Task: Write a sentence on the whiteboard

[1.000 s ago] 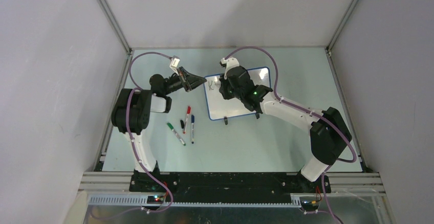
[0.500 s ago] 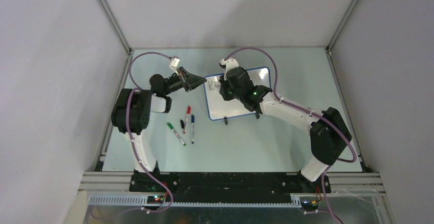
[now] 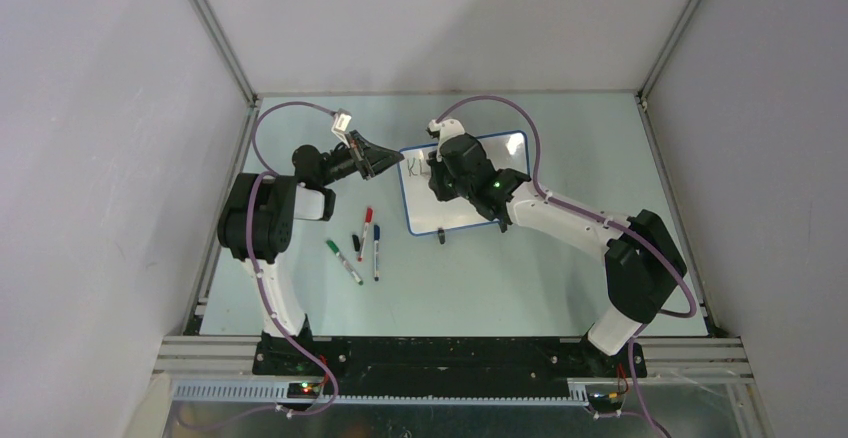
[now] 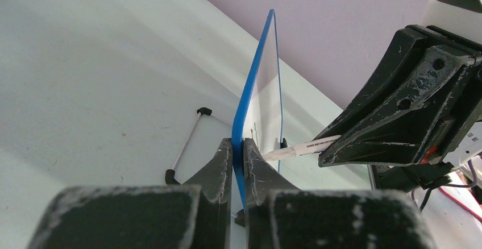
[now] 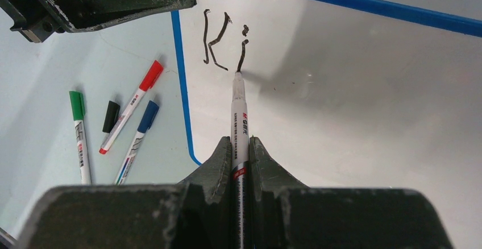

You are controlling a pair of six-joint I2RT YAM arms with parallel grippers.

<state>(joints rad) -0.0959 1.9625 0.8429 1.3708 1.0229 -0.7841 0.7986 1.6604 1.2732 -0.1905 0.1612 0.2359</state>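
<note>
While the left gripper had its scuffed black jaws pinched narrowly on the thin blue rim of the whiteboard, that glossy white, round-cornered board rested on two small black feet on the pale tabletop, between the arms. The right gripper had its jaws closed on one slim white marker. Its tip touched the board just under the sentence, which showed only two thin black letters, "Ki", near the board's corner. Beside the board lay three capped pens, a green marker, a red marker and a blue marker, plus one loose black cap.
</note>
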